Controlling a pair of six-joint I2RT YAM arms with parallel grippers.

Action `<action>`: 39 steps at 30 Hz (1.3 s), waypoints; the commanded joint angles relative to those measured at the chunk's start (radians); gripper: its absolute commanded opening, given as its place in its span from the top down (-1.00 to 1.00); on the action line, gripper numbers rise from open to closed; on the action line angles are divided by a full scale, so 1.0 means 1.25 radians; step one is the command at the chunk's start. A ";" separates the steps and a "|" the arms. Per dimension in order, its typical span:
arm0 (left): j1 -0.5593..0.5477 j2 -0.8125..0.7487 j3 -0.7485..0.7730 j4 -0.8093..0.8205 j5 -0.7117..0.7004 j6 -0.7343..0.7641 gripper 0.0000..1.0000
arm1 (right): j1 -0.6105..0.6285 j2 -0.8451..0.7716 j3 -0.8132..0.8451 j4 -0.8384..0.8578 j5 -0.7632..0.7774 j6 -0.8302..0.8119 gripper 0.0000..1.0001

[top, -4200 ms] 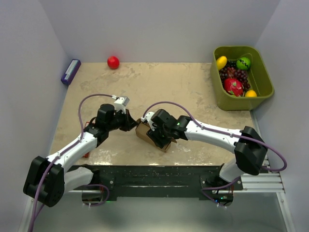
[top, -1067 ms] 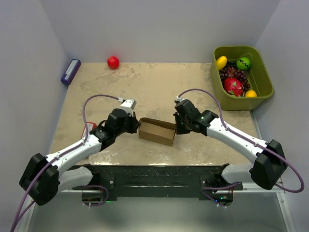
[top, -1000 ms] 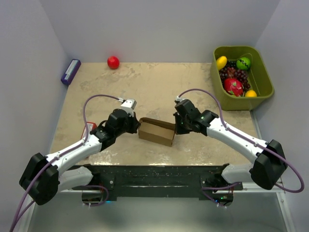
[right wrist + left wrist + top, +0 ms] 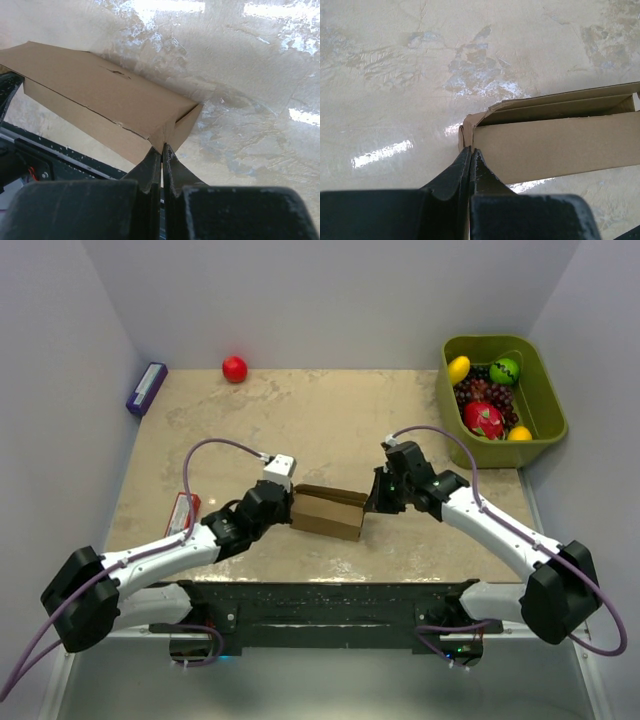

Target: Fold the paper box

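Two grippers meet the paper box [image 4: 328, 513] end-on in the top external view. The left gripper [image 4: 284, 508] is at one short end and the right gripper [image 4: 374, 502] at the other, so the box's long axis runs from tool to tool across the table [image 4: 330, 420]. A flat red box [image 4: 186, 510] lies outboard of the left arm, its printing too small to read.

Left wrist view: the left gripper [image 4: 470, 152] has its jaws pressed together, tips touching the near lower corner of the paper box [image 4: 555, 145]. The box extends ahead and to the right, its top flap slightly raised. Whether a flap edge is pinched cannot be told.

Right wrist view: the right gripper [image 4: 161, 150] also has its jaws together, tips at the nearest corner of the paper box [image 4: 100, 95], which stretches away to the upper left, plain brown face up.
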 commanded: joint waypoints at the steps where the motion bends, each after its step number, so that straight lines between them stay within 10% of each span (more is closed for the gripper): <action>1: -0.043 0.034 -0.034 -0.071 -0.045 -0.006 1.00 | -0.012 -0.026 -0.007 0.039 -0.051 0.013 1.00; 39: -0.086 0.084 0.005 -0.066 -0.029 -0.036 1.00 | 0.094 -0.101 -0.119 0.082 0.110 0.130 1.00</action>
